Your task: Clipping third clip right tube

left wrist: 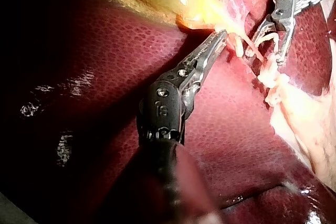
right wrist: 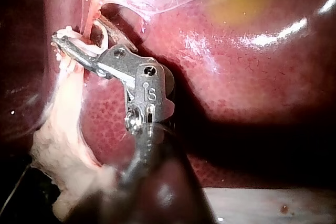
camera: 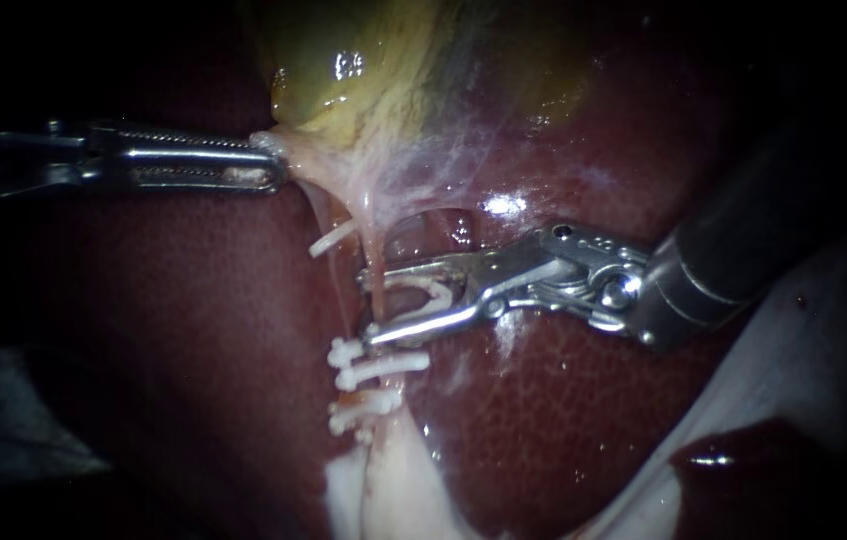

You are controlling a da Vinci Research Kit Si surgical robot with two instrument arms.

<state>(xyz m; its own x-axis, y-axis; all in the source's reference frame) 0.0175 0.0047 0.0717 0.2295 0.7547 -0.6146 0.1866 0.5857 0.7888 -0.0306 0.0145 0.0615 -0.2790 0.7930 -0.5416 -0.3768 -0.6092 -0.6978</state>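
Clips (camera: 383, 368): several on tube (camera: 373, 255), one in right instrument (camera: 368, 305).

Dark red liver (camera: 563, 420), yellow-green gallbladder (camera: 363, 70) above it, white surface (camera: 813, 350) at lower right

surgical lab: liver (camera: 563, 420), gallbladder (camera: 343, 60), clips (camera: 378, 368)

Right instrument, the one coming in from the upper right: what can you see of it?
The right instrument is a dark shaft ending in a shiny, hinged metal end effector with two slim jaws. The jaws stand apart and carry an open white clip between them. They straddle the pale tube just above the white clips already on it, and lie low over the dark red liver.
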